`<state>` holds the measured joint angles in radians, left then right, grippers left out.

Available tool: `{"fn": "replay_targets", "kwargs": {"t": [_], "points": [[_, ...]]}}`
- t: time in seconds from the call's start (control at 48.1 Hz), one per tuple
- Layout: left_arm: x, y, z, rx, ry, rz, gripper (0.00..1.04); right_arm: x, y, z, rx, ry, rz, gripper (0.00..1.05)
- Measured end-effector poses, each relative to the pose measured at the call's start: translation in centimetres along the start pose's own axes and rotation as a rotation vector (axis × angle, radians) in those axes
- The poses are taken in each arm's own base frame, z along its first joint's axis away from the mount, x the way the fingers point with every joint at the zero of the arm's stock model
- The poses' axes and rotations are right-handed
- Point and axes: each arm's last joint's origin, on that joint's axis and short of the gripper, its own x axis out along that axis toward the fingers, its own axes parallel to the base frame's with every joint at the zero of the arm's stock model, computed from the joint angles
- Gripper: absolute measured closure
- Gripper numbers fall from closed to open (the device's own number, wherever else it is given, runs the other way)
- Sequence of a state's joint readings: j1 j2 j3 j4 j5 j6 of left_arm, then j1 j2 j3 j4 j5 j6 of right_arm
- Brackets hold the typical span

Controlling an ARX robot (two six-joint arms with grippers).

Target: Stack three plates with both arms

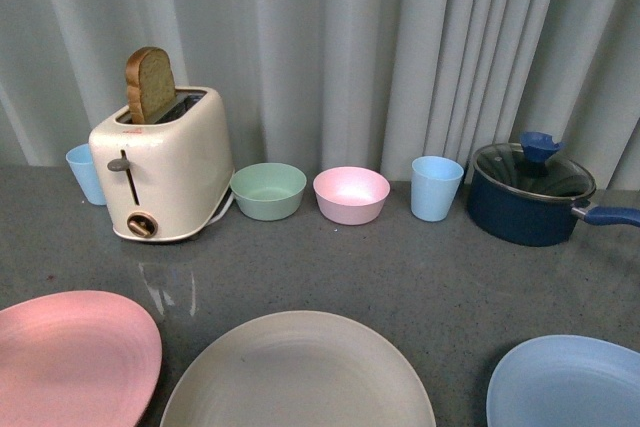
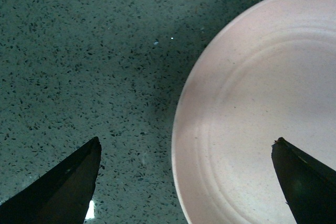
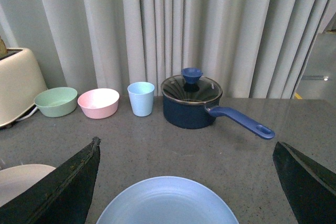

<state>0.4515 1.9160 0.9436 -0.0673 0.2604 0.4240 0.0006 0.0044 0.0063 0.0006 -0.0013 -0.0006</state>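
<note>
The three plates lay apart in a row on the grey worktop (image 1: 400, 257), on the side nearest the robot. The pink plate (image 1: 70, 357) was on the left, the beige-grey plate (image 1: 298, 372) in the middle and the light blue plate (image 1: 565, 382) on the right; none was stacked. The left gripper (image 2: 187, 140) hung over the pink plate's edge. Its fingers (image 2: 68, 182) were spread wide and gripped nothing, one above bare worktop and one above the plate. The right gripper (image 3: 187, 141) was likewise wide and empty, above the light blue plate. The step in hand looked like taking the pink plate by its rim. Done well, one finger would slide under the shallow lip before closing firmly. The plate would then be lifted level and set centred on the beige-grey plate.
</note>
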Motion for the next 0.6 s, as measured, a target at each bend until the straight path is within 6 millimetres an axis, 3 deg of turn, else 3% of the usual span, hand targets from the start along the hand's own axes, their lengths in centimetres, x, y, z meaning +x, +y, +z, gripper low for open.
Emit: {"fn": "replay_targets", "kwargs": {"t": [0.602], "points": [[1.5, -0.5, -0.6, 0.020, 0.070, -0.053, 0.07, 0.0, 0.0, 0.0, 0.000, 0.000, 0.000, 0.07]]}}
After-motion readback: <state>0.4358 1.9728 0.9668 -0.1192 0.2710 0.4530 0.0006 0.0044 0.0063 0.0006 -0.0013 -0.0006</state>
